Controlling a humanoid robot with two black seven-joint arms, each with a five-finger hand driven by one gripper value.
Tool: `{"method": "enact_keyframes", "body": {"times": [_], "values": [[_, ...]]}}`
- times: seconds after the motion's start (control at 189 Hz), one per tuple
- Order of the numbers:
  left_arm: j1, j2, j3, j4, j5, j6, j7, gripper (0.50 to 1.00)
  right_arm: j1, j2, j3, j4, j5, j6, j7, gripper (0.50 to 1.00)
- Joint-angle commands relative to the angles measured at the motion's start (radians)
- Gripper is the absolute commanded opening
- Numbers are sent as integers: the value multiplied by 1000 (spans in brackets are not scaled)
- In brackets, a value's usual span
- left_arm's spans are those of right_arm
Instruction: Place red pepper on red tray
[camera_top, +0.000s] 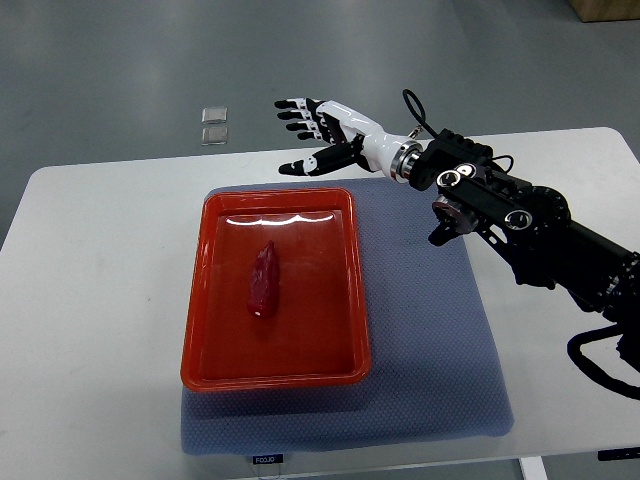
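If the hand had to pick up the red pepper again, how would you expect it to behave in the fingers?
The red pepper looks glossy, so it may be slippery. Its long tapered body, lying flat in the red tray, might roll sideways if nudged. It seems small and probably light for the open right hand.

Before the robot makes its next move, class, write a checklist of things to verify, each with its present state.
1. Red pepper lies inside the red tray: ok.
2. Right hand holds nothing, fingers spread: ok.
3. Right hand clear of the tray, beyond its far edge: ok.
4. Tray rests fully on the blue mat: ok.
5. Left hand's position: cannot tell, not in view.
6. Pepper lies flat, not against the tray wall: ok.
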Motion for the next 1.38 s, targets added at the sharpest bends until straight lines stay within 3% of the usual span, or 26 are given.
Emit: {"method": "enact_keyframes", "body": {"times": [0.0,0.191,0.392,0.625,0.742,1.372], "values": [[0,0,0,0,0,0,0,1000,-68,-16,120,0,85,0,0,913],[0,0,0,0,0,0,0,1000,-159,-16,296,-6,252,-29,0,913],[0,0,0,0,0,0,0,1000,-208,-19,313,-6,449,-89,5,913],[0,0,0,0,0,0,0,1000,-251,-4,330,-9,619,-157,66,913],[0,0,0,0,0,0,0,1000,-254,-4,332,-9,631,-161,109,913],[0,0,0,0,0,0,0,1000,-254,-44,315,-48,599,-154,155,913]]}}
